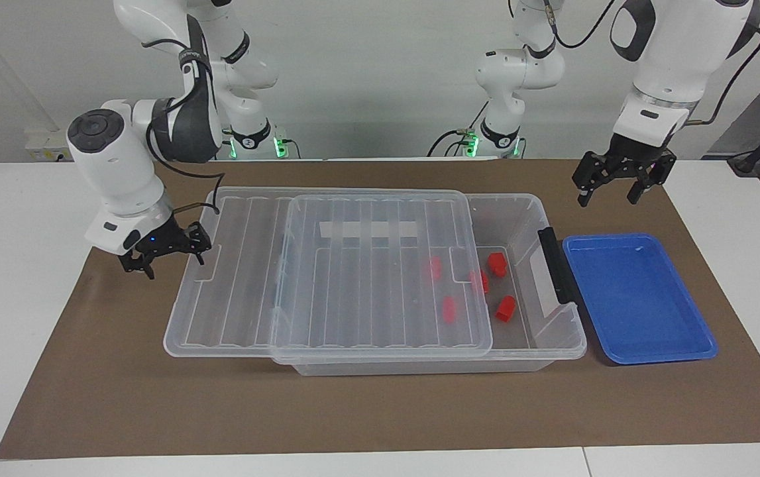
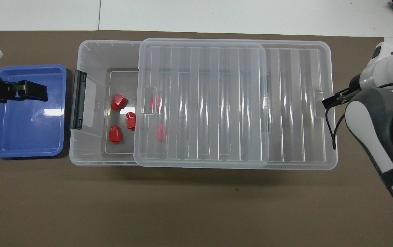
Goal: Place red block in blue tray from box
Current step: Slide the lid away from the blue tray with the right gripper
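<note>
Several red blocks lie in the clear box (image 1: 555, 344) (image 2: 90, 51) at its latch end. Three of them (image 1: 497, 264) (image 2: 118, 101) are uncovered; two (image 1: 448, 309) (image 2: 161, 132) show through the ribbed clear lid (image 1: 240, 285) (image 2: 285, 103). The lid rests on the box, shifted toward the right arm's end and overhanging there. My right gripper (image 1: 167, 260) (image 2: 330, 102) is low at the lid's end tab, open, one fingertip against the tab. The blue tray (image 1: 638, 298) (image 2: 25, 130) sits beside the latch end, nothing in it. Above its edge hangs my left gripper (image 1: 608, 197) (image 2: 35, 92), open and holding nothing.
A black latch (image 1: 555, 265) (image 2: 78, 99) stands at the box end that faces the tray. Everything sits on a brown mat (image 1: 380, 411) (image 2: 196, 206) with white table around it. A white tape strip (image 1: 370, 230) shows through the lid.
</note>
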Robot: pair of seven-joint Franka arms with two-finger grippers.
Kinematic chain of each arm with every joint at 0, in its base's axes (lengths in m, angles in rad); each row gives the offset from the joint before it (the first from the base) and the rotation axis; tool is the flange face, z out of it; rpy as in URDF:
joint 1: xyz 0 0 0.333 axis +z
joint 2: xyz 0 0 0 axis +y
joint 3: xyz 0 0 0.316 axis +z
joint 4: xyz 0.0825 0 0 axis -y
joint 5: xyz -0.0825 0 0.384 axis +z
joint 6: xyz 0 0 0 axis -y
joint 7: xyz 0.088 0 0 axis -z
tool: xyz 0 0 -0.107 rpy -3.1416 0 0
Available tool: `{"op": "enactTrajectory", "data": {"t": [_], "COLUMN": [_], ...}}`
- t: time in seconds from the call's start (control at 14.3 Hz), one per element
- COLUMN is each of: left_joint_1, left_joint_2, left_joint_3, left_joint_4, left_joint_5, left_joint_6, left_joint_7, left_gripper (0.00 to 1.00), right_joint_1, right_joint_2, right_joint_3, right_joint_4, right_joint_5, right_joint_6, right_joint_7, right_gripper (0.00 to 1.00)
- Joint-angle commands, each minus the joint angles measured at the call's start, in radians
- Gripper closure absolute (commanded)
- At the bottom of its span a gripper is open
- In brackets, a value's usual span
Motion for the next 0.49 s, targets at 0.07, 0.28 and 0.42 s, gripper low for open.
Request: {"op": "enactTrajectory", "data": {"t": [0.07, 0.28, 0.42], "left_joint_1": [-0.061, -0.145, -0.194], "left_joint_2": [-0.043, -0.016, 0.057], "left_joint_3": [-0.007, -0.009, -0.006], "left_joint_4": [-0.065, -0.079, -0.075], "left_joint_5": [-0.01, -0.011, -0.005], "left_joint_6": [0.07, 0.104, 0.165], "left_joint_7": [-0.083, -0.21, -0.269], "left_gripper": [0.0, 0.0, 0.0], "right_joint_1": [-0.032, -0.044, -0.05], "right_joint_2": [-0.011, -0.011, -0.011], "right_joint_3": [0.009, 0.009, 0.009], "right_joint_4": [-0.013, -0.013, -0.013], "right_joint_5": [-0.009, -0.009, -0.009], "right_joint_6": [-0.005, -0.005, -0.004], "right_joint_7": [-0.046, -0.048, -0.072], "right_gripper": [0.0, 0.0, 0.0]}}
